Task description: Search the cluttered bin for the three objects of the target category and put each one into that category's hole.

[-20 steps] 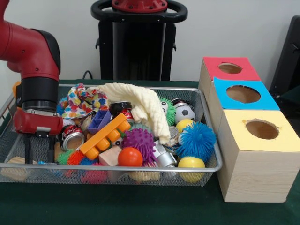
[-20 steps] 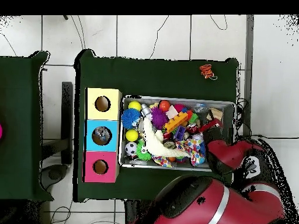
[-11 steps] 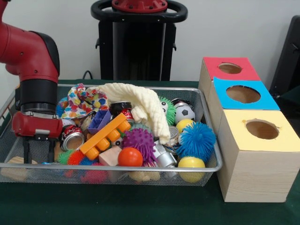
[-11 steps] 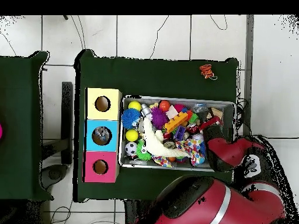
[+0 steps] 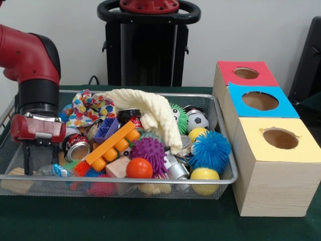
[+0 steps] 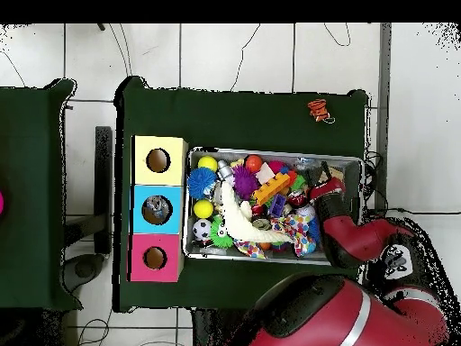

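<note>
Gripper [image 5: 39, 160] has risen slightly, fingers spread, nothing pinched. Your likely target, the clear plastic bottle [image 5: 76, 146], seems light, stiff, slippery; grip its sides.

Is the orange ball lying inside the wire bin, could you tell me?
Yes, in the front view the orange ball sits among the toys just behind the front wall of the wire bin.

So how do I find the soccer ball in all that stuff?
Start at the wire mesh bin on the green table and go to its end beside the three wooden boxes with holes. In the back corner there, just behind a plain yellow ball and the fuzzy blue spiky ball, sits the soccer ball. It is the only ball with black and white patches.
</note>
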Controlling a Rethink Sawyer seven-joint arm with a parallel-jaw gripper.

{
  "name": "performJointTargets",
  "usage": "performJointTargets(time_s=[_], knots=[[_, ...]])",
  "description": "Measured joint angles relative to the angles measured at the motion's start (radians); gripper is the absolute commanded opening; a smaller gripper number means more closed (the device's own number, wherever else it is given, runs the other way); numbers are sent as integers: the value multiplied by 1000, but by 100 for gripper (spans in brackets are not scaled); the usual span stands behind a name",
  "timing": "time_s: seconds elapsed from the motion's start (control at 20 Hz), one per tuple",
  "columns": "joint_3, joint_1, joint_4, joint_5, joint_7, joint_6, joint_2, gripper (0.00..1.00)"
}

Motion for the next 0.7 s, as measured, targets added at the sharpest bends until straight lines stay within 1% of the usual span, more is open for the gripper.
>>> performJointTargets(time_s=[0.2,0.35,0.5,0.55,0.7], knots=[[0,-14,3,17,0,-79,1,100],[-1,-16,4,22,0,-116,2,100],[-1,-16,5,27,0,-119,4,100],[-8,-12,6,32,0,-119,7,0],[-12,-10,6,32,0,-118,8,0]])
